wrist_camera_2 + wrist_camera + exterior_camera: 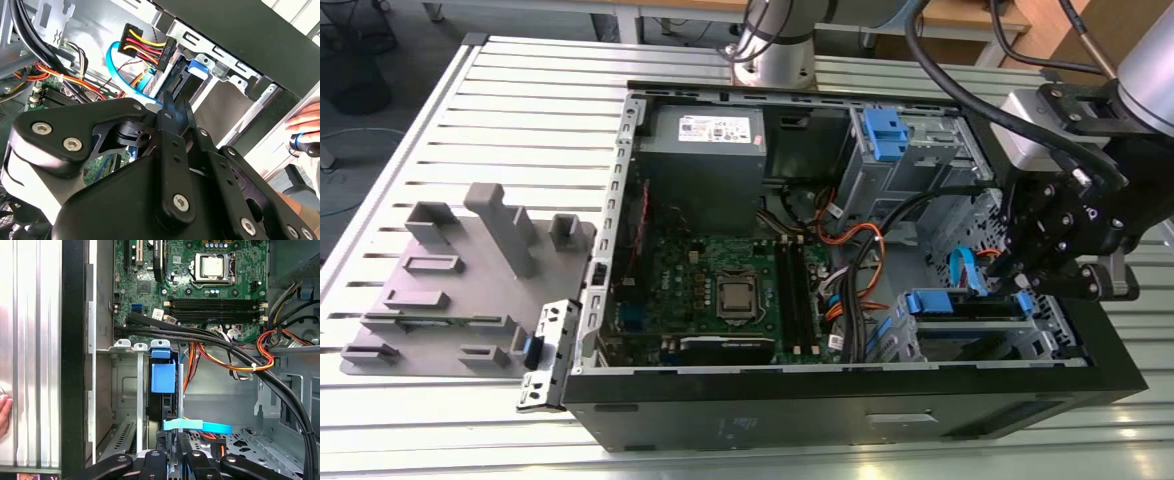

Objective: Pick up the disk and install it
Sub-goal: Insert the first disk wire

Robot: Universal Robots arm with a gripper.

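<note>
We open on the slatted metal worktop (494,90), and the open black computer case (854,410) lies across most of it. On the exterior view's left, a grey moulded fixture (454,280) sits just beside the case. Inside, the green motherboard (734,280) fills the middle, with the grey power supply box (707,150) on the far side of it.

Now the gripper (1023,285): it reaches down into the case at the near corner on the exterior view's right. In both wrist views we see its black fingers (169,107) pinched on the end of the disk (163,377). The disk stands on edge in the drive bay there, its blue bracket around it, tucked between the bay's metal walls close to the case's near wall.

At the far end of that same right side, the other blue carrier (886,135) sits in its own cage, well apart. A flat light-blue cable (200,426) crosses just beside the fingers, and red, yellow and orange wires (265,352) loop near the bay. In the second wrist view, a person's hand (302,122) lies outside the case wall.
</note>
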